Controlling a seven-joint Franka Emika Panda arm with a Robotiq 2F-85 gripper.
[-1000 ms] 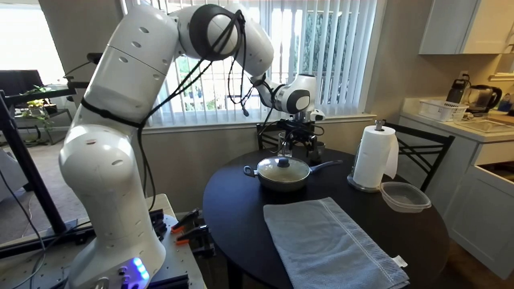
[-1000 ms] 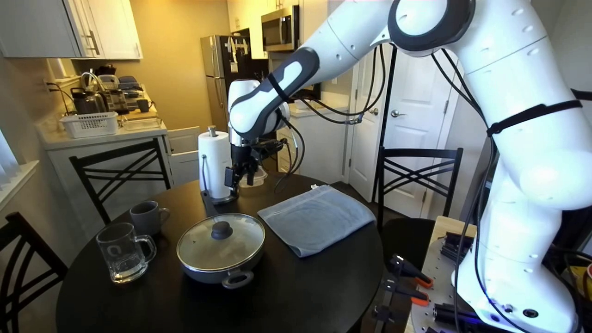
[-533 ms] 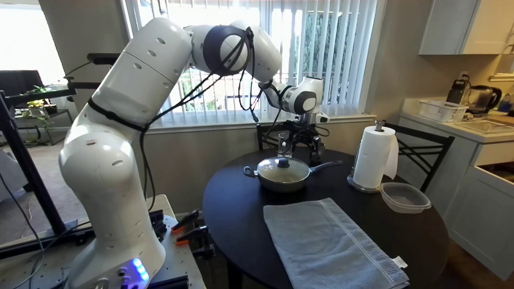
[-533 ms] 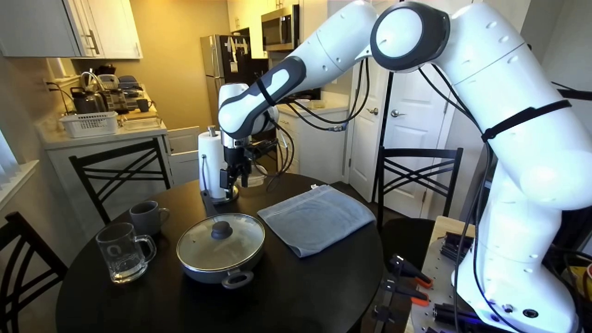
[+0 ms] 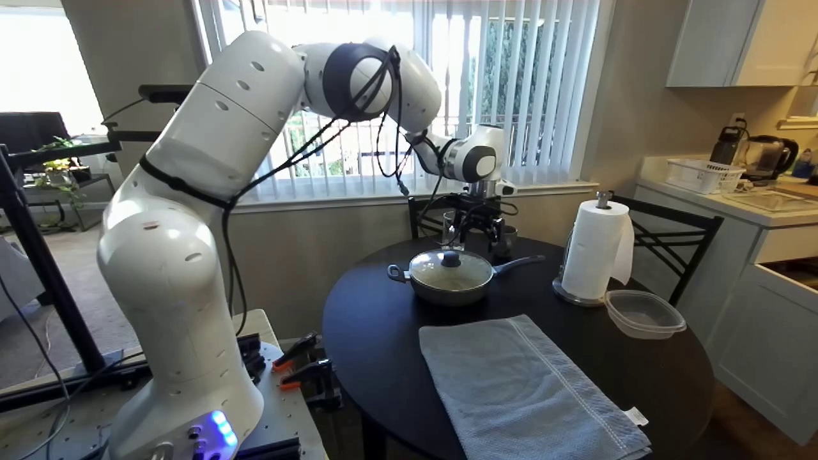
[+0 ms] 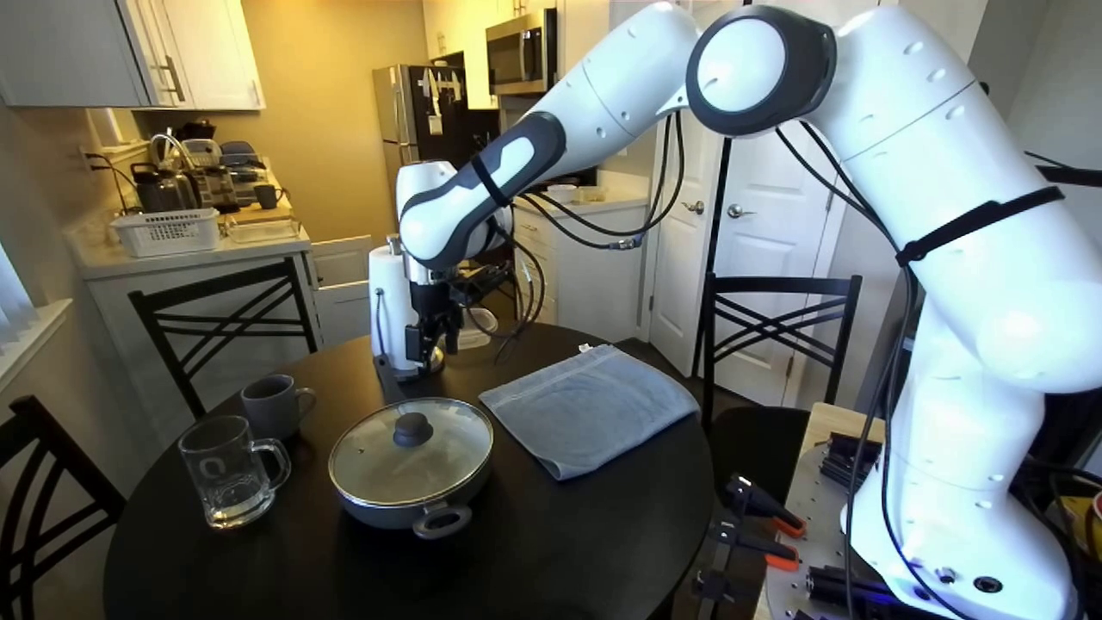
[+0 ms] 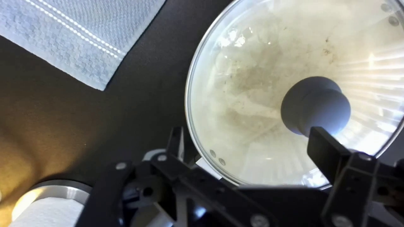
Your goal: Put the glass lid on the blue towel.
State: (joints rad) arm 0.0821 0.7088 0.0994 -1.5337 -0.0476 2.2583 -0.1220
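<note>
Our gripper [image 7: 247,138] is spread, holding nothing, off the knob [image 7: 315,105]. Lid [image 6: 405,465] sits on the pan [image 5: 451,298]; towel [image 6: 590,412] near the table [image 6: 560,551] edge opposite the window [image 5: 537,96]. We should centre over the knob, drop straight, squeeze, lift level.

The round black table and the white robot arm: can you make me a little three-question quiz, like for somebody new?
1. True or false: the grey-blue cloth towel lies apart from the grey long-handled pan.
2. Fill in: the black two-fingered gripper is ... (open or shut).
3. Multiple choice: the round clear glass lid is A) on the towel; B) held in the gripper; C) on the pan.
Key: 1 true; 2 open; 3 C.
</note>
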